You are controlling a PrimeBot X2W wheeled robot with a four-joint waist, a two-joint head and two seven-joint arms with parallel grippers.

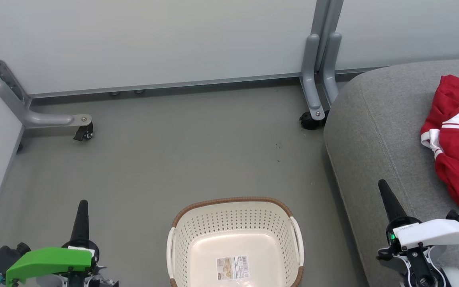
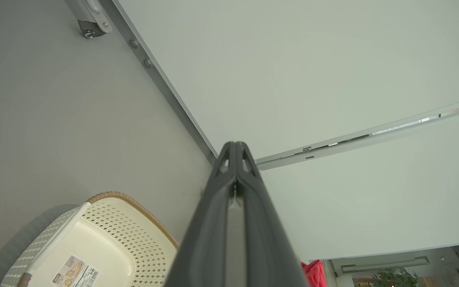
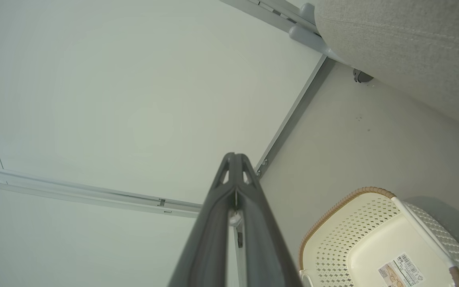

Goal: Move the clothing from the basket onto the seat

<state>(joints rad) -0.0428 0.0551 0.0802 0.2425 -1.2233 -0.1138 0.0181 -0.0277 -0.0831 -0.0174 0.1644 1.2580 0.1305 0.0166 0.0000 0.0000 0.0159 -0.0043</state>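
Head view: clothing (image 1: 458,159) lies near right claw (image 1: 384,187).

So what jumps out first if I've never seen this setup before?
The bright red clothing heaped on the grey seat at the right catches the eye first. Next comes the cream basket on the floor at bottom centre, with just a label sticker on its visible bottom. Flanking it, the left tool and right tool point up, fingers pressed shut, holding nothing.
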